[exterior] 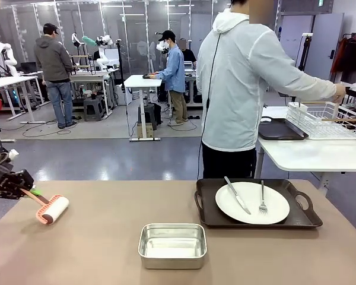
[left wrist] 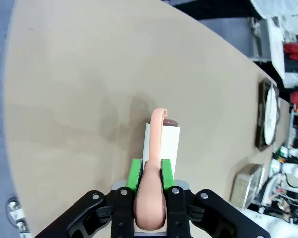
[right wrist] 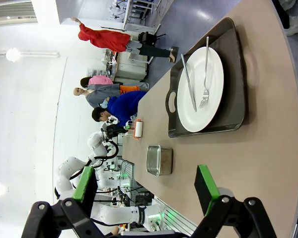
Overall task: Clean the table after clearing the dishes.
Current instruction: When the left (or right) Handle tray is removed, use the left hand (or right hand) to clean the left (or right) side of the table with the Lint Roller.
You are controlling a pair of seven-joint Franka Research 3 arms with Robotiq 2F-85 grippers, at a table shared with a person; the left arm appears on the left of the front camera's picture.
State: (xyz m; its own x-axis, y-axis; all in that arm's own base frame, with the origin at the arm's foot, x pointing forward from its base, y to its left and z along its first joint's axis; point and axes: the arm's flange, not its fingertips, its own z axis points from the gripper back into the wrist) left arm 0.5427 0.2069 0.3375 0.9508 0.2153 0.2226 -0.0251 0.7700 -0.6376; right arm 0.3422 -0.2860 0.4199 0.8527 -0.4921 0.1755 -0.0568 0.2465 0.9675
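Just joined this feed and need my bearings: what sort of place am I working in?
Probably a robotics lab, staged for table clearing: standing workbenches with trailing cables on a grey floor, people working at them, and a plate on a tray on the tan table.

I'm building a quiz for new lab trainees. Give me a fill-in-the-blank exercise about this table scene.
1. The left gripper is shut on the handle of a ____.
2. On the white plate lie a fork and a ____.
3. The plate sits on a dark ____ with two handles.
4. The right gripper has its jaws ____.
Missing words: lint roller; knife; tray; open.
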